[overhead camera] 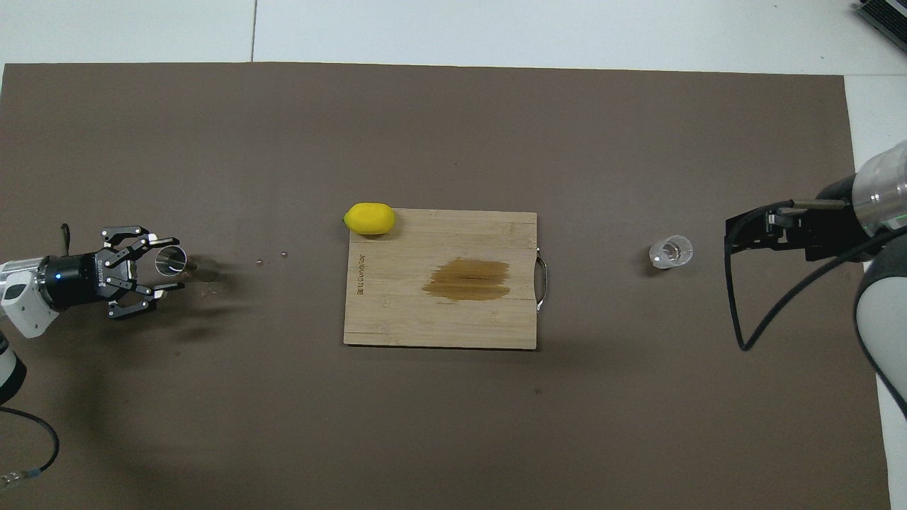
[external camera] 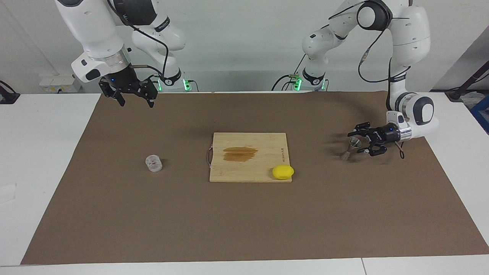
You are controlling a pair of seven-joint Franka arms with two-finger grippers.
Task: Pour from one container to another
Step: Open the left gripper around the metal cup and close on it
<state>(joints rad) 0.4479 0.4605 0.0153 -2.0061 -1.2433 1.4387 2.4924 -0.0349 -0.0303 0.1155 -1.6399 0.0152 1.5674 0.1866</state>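
- The steel jigger [external camera: 352, 147] is seen standing upright at the left arm's end of the bench [external camera: 46, 160], on the brown mat [external camera: 244, 221], its open cone turned upward.
- The left claw [external camera: 361, 143] is set sideways around the jigger's upper cone, its fingers part-way closed on either side; whether a firm hold is made cannot be told.
- To do this step well, the grip is best settled at the narrow waist, and the jigger should be kept upright before anything is poured.
- The jigger is small, grey and hourglass-shaped, with a shiny rim.
- The clear cup [external camera: 154, 163] is stood upright on the mat toward the right arm's end, well apart from the jigger; it is short, cylindrical and see-through.
- Between them a wooden cutting board [external camera: 250, 157] with a dark stain is laid, a lemon [external camera: 282, 172] resting on its corner.
- The right claw [external camera: 133, 95] is held wide open and empty, waiting above the mat's edge.
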